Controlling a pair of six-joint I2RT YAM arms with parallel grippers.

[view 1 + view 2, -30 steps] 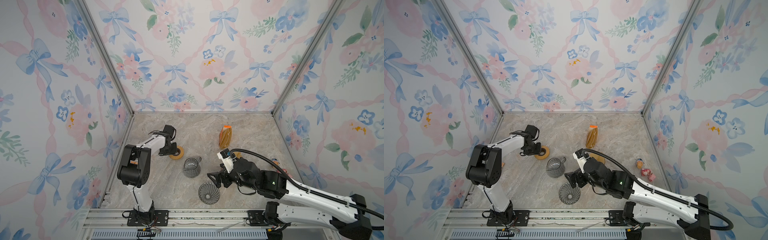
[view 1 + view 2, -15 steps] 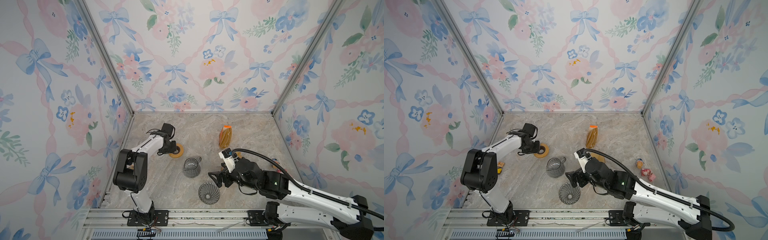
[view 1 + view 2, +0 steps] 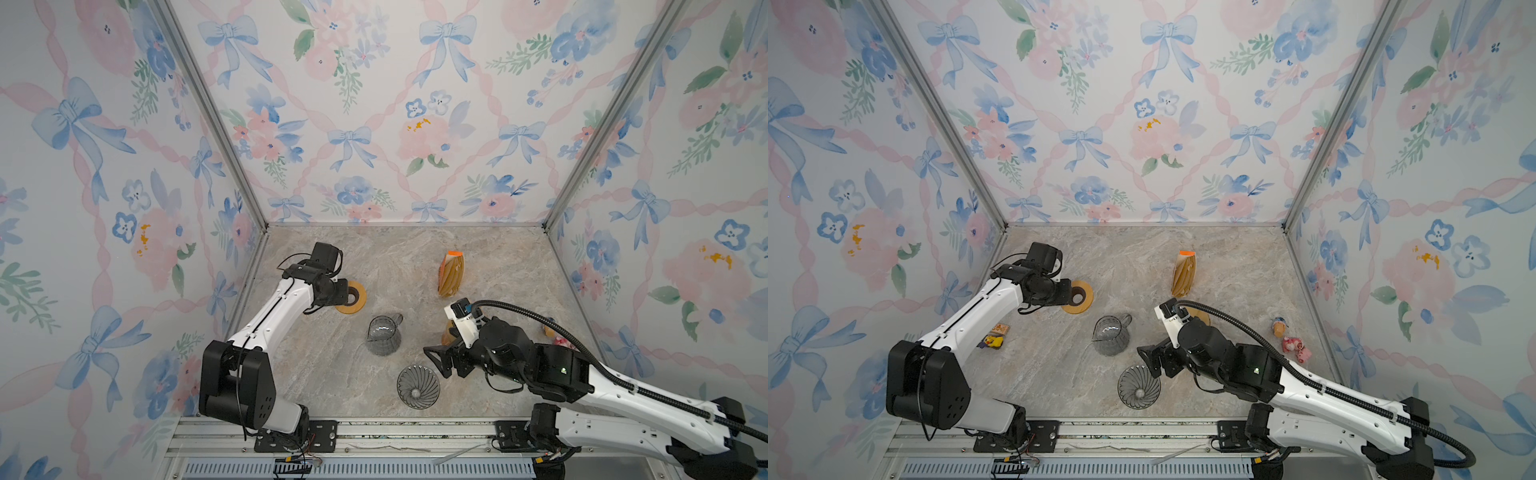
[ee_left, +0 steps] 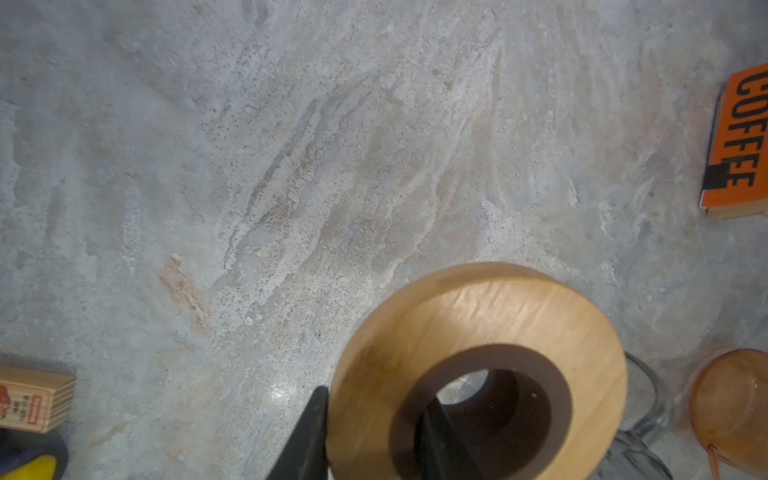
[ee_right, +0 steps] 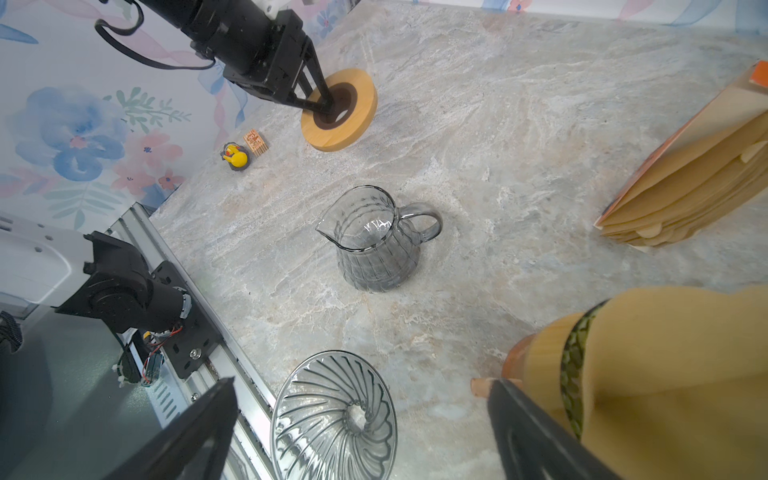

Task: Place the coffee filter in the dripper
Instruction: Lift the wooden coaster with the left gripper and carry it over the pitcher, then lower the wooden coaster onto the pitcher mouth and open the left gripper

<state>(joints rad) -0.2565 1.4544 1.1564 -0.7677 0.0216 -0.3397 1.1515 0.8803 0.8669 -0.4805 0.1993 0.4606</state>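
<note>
- Near the counter's [image 3: 399, 253] front edge, the glass dripper [image 3: 418, 386] sits wide mouth up and empty, so a filter could drop straight in. It is a clear grey cone with spiral ribs running down to a small hole.
- Just over and beside it hangs the right gripper [image 3: 434, 361], jaws spread wide and holding nothing, probably poised to fetch a filter.
- Right of the middle, toward the back edge, stands the pack of coffee filters [image 3: 451, 274]: tan paper fans stacked on edge under an orange "COFFEE" card.
- Close by the right gripper, a tan paper-like cone [image 5: 673, 353] leans against an amber cup [image 4: 731, 403]. Whether it is a loose filter I cannot tell.
- Toward the left edge, the left gripper [image 5: 321, 107] pinches the wooden ring [image 5: 353, 112], one finger in its dark-lined hole and one outside. The ring is likely the dripper's collar.
- In the middle, a ribbed glass carafe [image 3: 383, 334] stands upright.
</note>
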